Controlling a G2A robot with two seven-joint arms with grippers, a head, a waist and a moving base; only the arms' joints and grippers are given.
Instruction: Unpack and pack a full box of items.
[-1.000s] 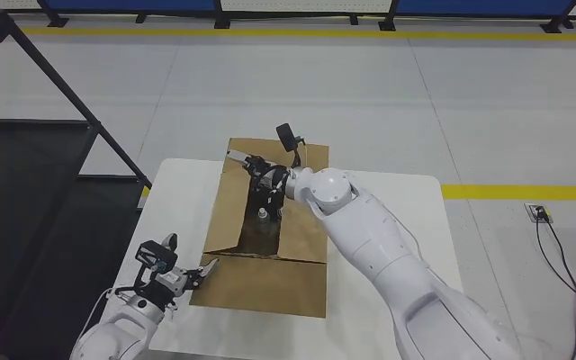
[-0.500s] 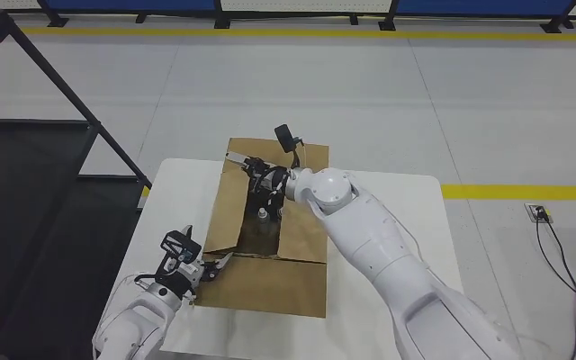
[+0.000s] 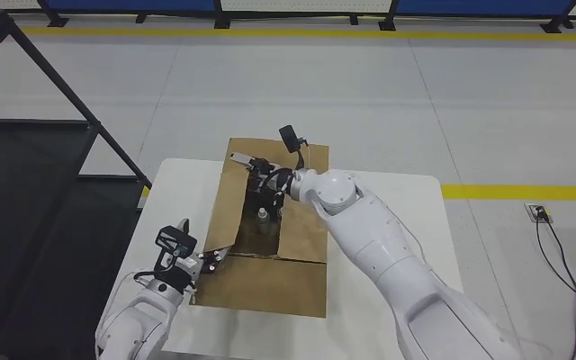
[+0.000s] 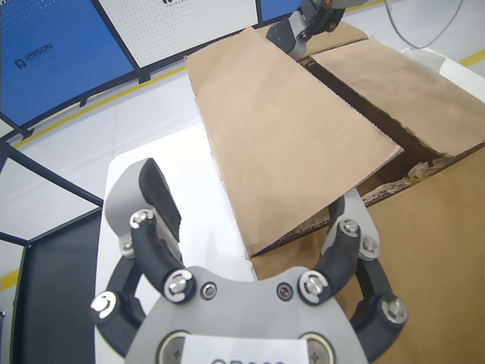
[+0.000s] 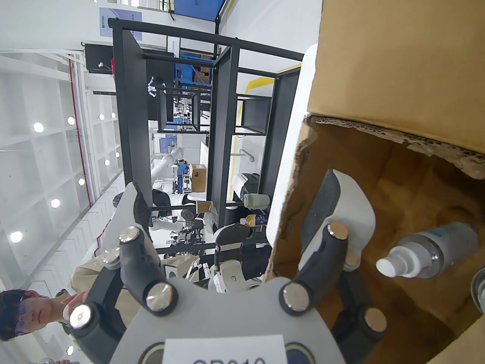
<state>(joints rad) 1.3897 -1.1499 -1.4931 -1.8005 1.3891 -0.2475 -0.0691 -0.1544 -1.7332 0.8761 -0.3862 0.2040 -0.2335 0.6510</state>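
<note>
Low and left of centre in the top view, the left gripper (image 4: 246,184) sits at the near corner of the box (image 3: 304,236). Its jaws are spread wide and hold nothing. The corner of the half-raised left flap (image 4: 280,130) lies between them, one finger out over the white counter (image 3: 180,189) and the other tucked under the flap's edge. No pad looks pressed to the cardboard.

That flap should be light and fairly stiff, hinging freely at its crease. Its corrugated edge is thin and ragged, so I would pinch the flat panel a little way in from the corner rather than the torn rim. A hard squeeze would likely dent it.

The box sits in the middle of the frame, its near flap (image 3: 261,286) folded out flat toward the robot and a dark opening between the side flaps. Inside lies a small spray bottle (image 5: 428,248) standing upright.

The bottle looks light, smooth and round, so it may tip or slip. A hold across the body below the shoulder seems safer than one on the narrow white nozzle.

Toward the upper centre, the right gripper (image 5: 233,181) is at the box's far end. It is also wide open and empty, one finger inside the box and one outside its wall, apart from the bottle.
</note>
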